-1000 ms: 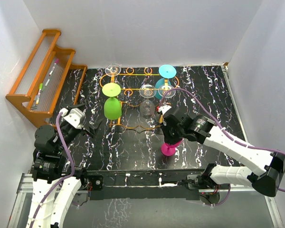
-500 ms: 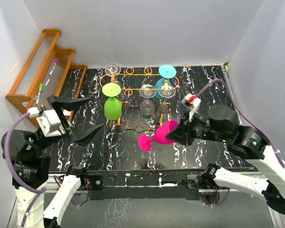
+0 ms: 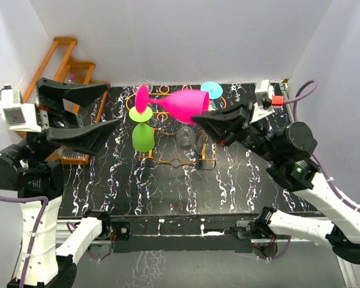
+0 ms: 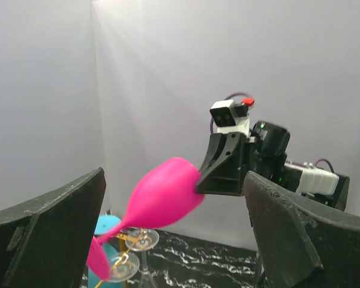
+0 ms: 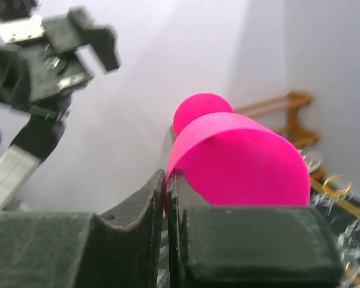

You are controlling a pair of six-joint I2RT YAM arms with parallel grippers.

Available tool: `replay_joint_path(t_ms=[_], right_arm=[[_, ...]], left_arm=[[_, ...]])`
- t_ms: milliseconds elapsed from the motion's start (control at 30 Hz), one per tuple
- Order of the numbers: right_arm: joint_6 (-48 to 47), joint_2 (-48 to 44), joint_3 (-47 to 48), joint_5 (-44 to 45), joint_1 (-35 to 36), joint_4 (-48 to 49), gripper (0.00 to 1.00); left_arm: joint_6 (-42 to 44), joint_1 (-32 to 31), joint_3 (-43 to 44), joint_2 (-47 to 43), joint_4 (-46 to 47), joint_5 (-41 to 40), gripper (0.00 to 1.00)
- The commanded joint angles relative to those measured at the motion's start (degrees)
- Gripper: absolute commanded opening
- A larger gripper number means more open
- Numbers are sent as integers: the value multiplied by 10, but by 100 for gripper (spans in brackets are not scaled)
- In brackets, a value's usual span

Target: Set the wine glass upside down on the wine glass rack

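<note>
**Pink glass held in the air over the rack, pinched at its rim**

White walls close in a black table (image 3: 168, 186) veined with white marbling, which fills the middle of the top view. An orange wooden stepped shelf (image 3: 61, 47) leans in the upper left corner. The wine glass rack (image 3: 175, 162), a thin orange wire frame, stands at the upper centre of the table. A green glass (image 3: 142, 136) hangs upside down at its left side, a clear glass (image 3: 185, 135) hangs near the middle, and a teal glass (image 3: 211, 90) sits at its right rear.

The pink wine glass (image 3: 183, 103) is not on the rack. It is in the air in the upper centre of the frame, lying almost level. Its round foot points to the left of the picture and its bowl to the right, and it overlaps the rear rails. The right gripper (image 3: 198, 119) reaches in from the right with its 2 fingers closed tight on the rim of the bowl. The right wrist view shows the thin pink wall clamped between the dark pads (image 5: 138, 204).

The left gripper (image 3: 113, 105) is raised at the left of the frame, well apart from the glass. Its 2 fingers are spread wide with nothing between them. In the left wrist view the pink glass shows beyond the gap, with the right gripper behind it.
</note>
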Motion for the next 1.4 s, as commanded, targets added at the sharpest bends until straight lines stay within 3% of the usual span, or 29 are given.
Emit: replay_joint_path(t_ms=[0, 133, 267, 533, 667, 833, 1167, 1367], right_arm=[[-38, 19, -19, 120, 1, 327, 8], [-30, 56, -63, 197, 1, 531, 8], [1, 97, -122, 249, 1, 774, 8], [24, 183, -123, 269, 1, 957, 8], [12, 192, -121, 274, 0, 969, 8], [3, 205, -118, 279, 0, 987, 8], [-37, 217, -117, 297, 0, 990, 8], [-54, 222, -109, 273, 1, 968, 8]], left_arm=[[-113, 29, 3, -6, 153, -52, 97], [-166, 62, -32, 3, 192, -109, 97], [-187, 70, -29, 53, 164, -123, 94], [-237, 60, 123, 261, 169, -39, 85], [-186, -16, 180, 303, 128, -42, 86], [-137, -66, 210, 346, 99, -32, 85], [-135, -111, 301, 416, 108, -24, 78], [-135, -134, 313, 455, 126, -26, 74]])
